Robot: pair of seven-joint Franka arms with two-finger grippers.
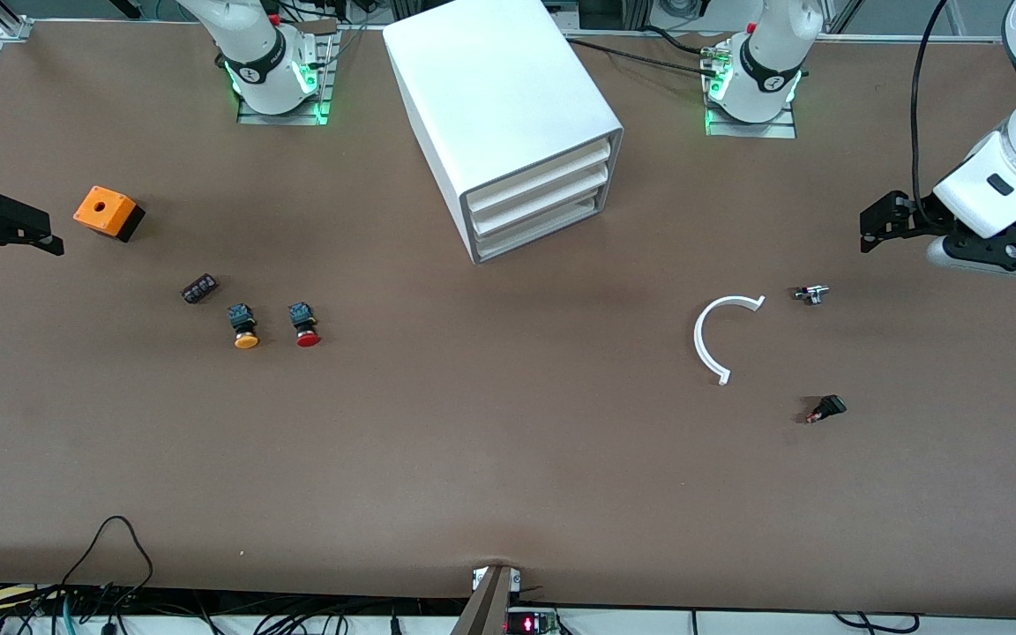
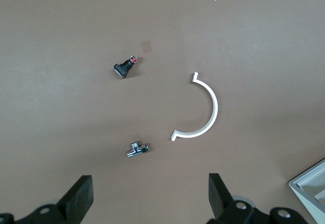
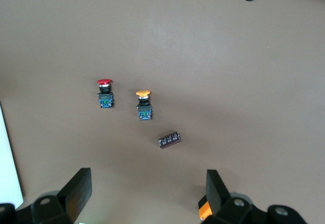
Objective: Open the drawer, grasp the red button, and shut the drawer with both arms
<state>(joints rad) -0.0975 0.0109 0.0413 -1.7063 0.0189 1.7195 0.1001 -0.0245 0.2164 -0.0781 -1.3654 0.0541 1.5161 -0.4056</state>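
Jaws wide — button well apart

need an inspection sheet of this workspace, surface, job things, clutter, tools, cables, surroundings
surface: brown table, flat, bare between the items.
job's things: white cabinet between the arm bases, its three drawers all shut; red button lying on the table toward the right arm's end, beside the orange-yellow button.
clutter: orange box, small dark part, white half ring, small metal part, small black part.
tools: left tool open, empty, over the left arm's end; right tool open, empty, over the right arm's end.
cables: black cable loop at the table edge nearest the front camera.
surroundings: frame rails, tangled wiring, a post and a small red-lit device beyond the table edge.
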